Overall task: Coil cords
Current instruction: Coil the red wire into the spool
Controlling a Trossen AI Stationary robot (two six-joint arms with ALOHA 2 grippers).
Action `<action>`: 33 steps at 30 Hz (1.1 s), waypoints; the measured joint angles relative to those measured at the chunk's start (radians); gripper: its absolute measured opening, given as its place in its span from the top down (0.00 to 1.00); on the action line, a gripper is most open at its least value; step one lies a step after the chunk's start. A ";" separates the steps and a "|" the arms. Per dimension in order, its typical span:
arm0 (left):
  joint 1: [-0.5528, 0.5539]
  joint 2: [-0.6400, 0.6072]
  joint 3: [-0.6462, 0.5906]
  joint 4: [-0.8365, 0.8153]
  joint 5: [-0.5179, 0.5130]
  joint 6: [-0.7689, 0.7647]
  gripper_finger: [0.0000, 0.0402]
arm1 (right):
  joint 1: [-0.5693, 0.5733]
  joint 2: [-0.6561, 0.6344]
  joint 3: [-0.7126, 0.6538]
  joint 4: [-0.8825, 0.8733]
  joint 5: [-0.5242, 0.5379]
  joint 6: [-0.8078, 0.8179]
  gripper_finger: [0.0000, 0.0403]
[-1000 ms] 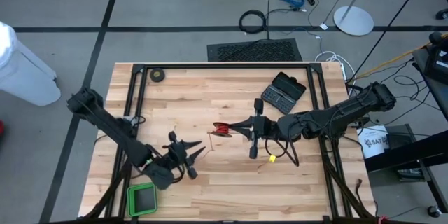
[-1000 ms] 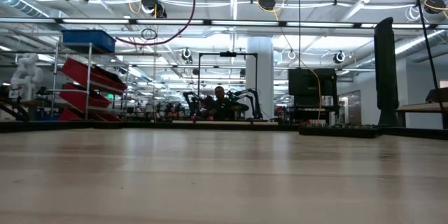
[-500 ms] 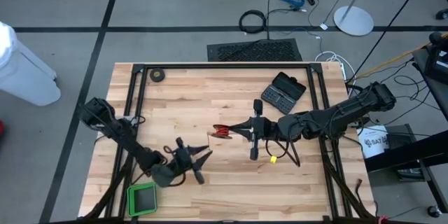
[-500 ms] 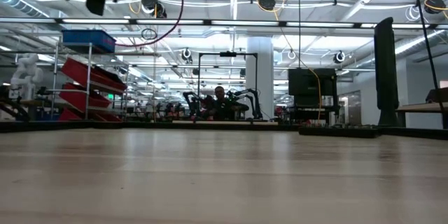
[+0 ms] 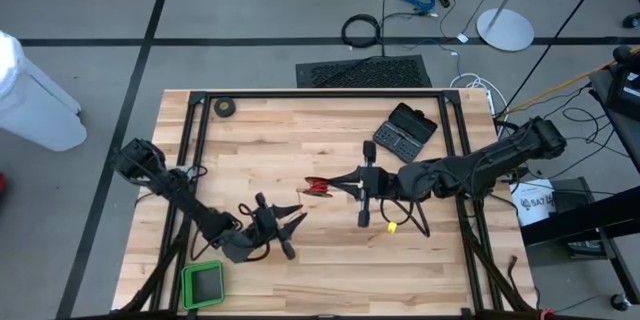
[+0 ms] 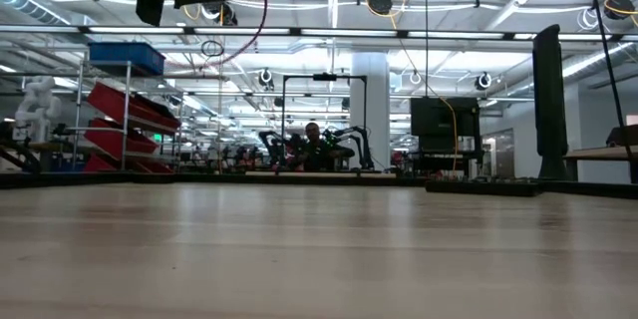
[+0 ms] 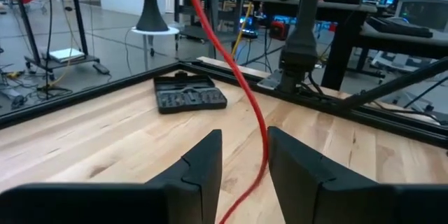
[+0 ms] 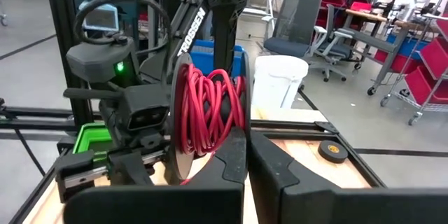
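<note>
now the left gripper (image 5: 290, 222) sits to the left of the reel (image 5: 318, 187), fingers parted with the red wire (image 7: 241, 87) running loosely between them, apparently so it can guide the wire rather than pinch it. just right of it, the reel, wound thick with red wire, is clenched at its rim by the right gripper (image 5: 340, 186), held upright off the table (image 5: 300, 130), likely to steady it for winding. the tool case (image 5: 404, 131) lies beyond, up right.
</note>
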 joint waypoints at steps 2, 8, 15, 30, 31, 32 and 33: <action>-0.008 0.000 0.000 0.001 -0.002 0.010 0.72 | 0.000 -0.004 0.000 0.004 0.000 -0.002 1.00; -0.010 -0.006 0.000 0.004 -0.004 0.034 0.77 | 0.000 -0.011 0.000 0.002 -0.002 -0.011 1.00; -0.010 -0.006 0.000 0.005 -0.004 0.042 0.87 | -0.004 -0.011 0.000 0.003 -0.003 -0.003 1.00; -0.002 -0.006 0.000 0.005 -0.004 0.069 0.99 | -0.004 -0.011 0.000 0.002 -0.004 0.000 1.00; 0.003 -0.006 0.000 0.005 -0.004 0.069 0.99 | -0.004 -0.011 0.000 0.002 -0.004 0.000 1.00; 0.010 -0.006 0.000 0.005 -0.004 0.069 0.99 | -0.004 -0.011 0.000 0.002 -0.004 0.000 1.00; 0.016 -0.006 0.000 0.005 -0.002 0.069 0.99 | -0.004 -0.011 0.000 0.002 -0.004 0.000 1.00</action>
